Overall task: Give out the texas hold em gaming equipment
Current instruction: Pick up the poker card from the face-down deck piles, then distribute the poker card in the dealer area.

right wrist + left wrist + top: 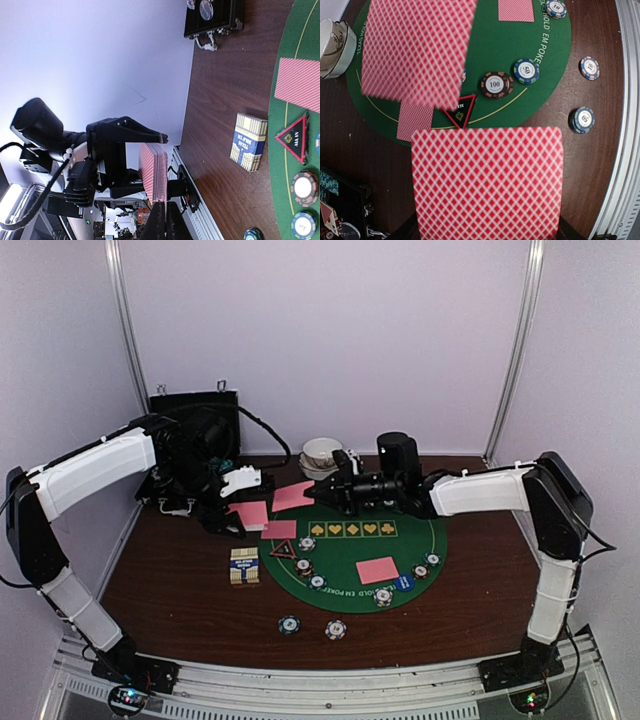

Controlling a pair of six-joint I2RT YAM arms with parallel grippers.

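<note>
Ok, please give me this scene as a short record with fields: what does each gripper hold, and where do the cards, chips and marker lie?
left gripper: shut on the deck of pink-backed cards
right gripper: shut on a single card, raised beside the deck
green mat: bears two face-down cards and several chips
triangle marker: at the mat's left edge
off the mat: teal chip and pale chip, on bare table
card box: left of the mat
white bowl: behind the mat

The brown tabletop point(170, 580) holds a round green mat point(345, 552), a card box point(244, 566), a teal chip point(289, 625), a white chip point(335, 629), a black case point(195, 430) and a white bowl point(322, 453).
</note>
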